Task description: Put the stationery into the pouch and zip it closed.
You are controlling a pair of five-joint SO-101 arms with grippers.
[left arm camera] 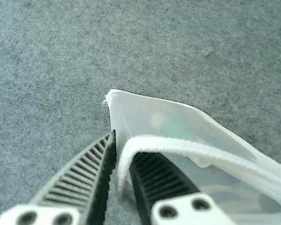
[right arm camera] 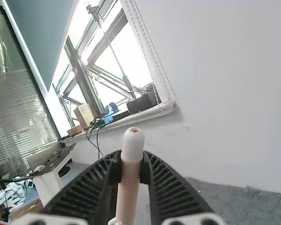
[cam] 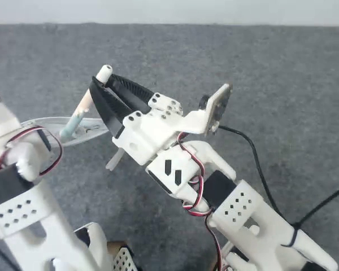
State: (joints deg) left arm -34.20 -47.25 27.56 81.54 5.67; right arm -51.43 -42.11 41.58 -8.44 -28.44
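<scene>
Grey carpeted table: pouch open at the left, one pen not yet in.
The left hand pinches the clear pouch's rim. The right hand clamps the top of a cream-and-teal pen, its lower end at the pouch's opening; insertion and zipping remain.

We find open room over the far grey mat and off to the right of it; the middle is taken up by the right arm, its right gripper clamped on a cream pen held up off the mat; just beside it lies the pouch, its rim pinched by the left gripper; the pen's teal lower end is at the pouch mouth; a black cable trails across the right side; the left arm blocks the near left corner.
</scene>
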